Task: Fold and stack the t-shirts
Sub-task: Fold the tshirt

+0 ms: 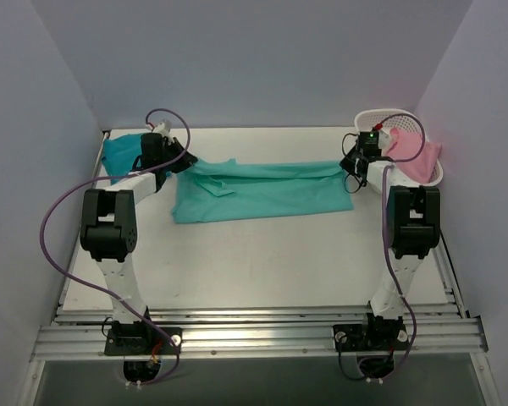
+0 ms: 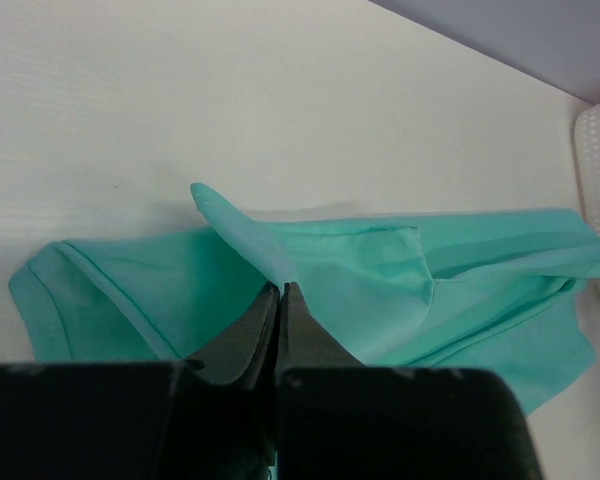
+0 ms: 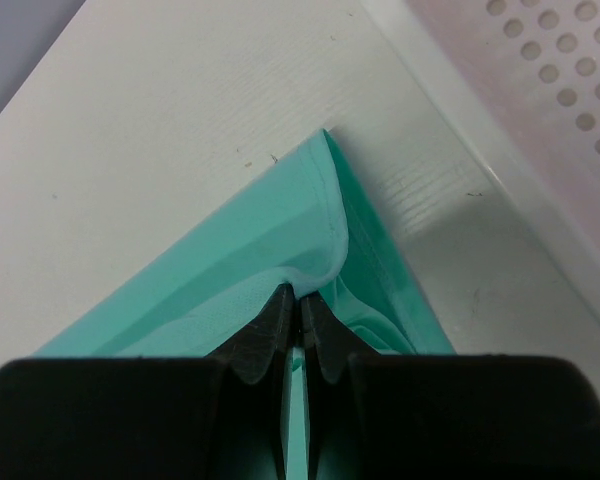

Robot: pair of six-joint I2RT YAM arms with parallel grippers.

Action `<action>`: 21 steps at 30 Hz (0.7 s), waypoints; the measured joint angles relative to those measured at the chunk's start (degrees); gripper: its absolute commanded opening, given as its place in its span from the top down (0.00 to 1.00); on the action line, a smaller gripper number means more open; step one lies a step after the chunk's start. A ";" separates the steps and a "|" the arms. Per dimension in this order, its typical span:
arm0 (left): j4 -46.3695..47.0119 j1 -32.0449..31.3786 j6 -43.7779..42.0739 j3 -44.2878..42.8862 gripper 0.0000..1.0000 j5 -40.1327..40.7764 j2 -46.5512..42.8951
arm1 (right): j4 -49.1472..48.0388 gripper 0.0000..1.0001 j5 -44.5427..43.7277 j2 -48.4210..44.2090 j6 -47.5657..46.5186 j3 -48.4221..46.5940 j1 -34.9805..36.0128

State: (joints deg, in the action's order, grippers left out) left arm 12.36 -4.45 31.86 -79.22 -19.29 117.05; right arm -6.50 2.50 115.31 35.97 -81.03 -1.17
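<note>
The mint-green t-shirt [image 1: 262,193] lies stretched across the far middle of the table, folded lengthwise. My left gripper [image 1: 184,157] is shut on its left end, pinching a raised fold of mint cloth [image 2: 310,270]. My right gripper [image 1: 352,165] is shut on its right end, pinching the hem near the corner [image 3: 310,215]. The darker teal-blue t-shirt [image 1: 118,155] sits as a folded square at the far left, partly hidden behind my left arm.
A white perforated basket [image 1: 423,182] holding pink cloth [image 1: 411,152] stands at the far right, close beside my right gripper; its wall shows in the right wrist view [image 3: 540,60]. Walls enclose the table on three sides.
</note>
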 measured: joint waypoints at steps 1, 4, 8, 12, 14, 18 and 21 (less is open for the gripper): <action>0.17 0.00 -0.07 0.76 0.98 0.15 -0.50 | -0.11 1.00 -0.11 -0.48 0.00 0.66 -0.04; 1.55 0.00 -0.42 3.41 0.98 0.98 -2.05 | -0.31 1.00 -0.17 -1.31 -0.02 2.27 -0.35; 2.29 0.00 -0.83 6.71 0.98 2.01 -3.89 | -0.48 1.00 -0.35 -1.57 -0.02 4.48 -0.68; 3.74 -0.02 -0.92 10.27 0.87 3.54 -4.76 | -1.09 1.00 -0.46 -1.60 -0.02 6.91 -0.72; 4.55 -0.02 -0.90 12.09 0.86 4.48 -4.76 | -1.03 0.94 -0.48 -1.60 0.00 7.96 -0.72; 4.83 -0.02 -0.74 15.91 0.68 7.06 -5.05 | -1.01 0.41 -1.57 -1.62 0.59 8.63 -0.72; 5.27 -0.02 -0.15 19.45 0.09 9.62 -7.13 | -1.03 0.08 -3.04 -2.25 0.52 9.64 -0.66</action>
State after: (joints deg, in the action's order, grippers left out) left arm 17.63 -4.47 31.70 -59.77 -9.67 109.93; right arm -7.53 -0.54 113.06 36.49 -71.40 -1.83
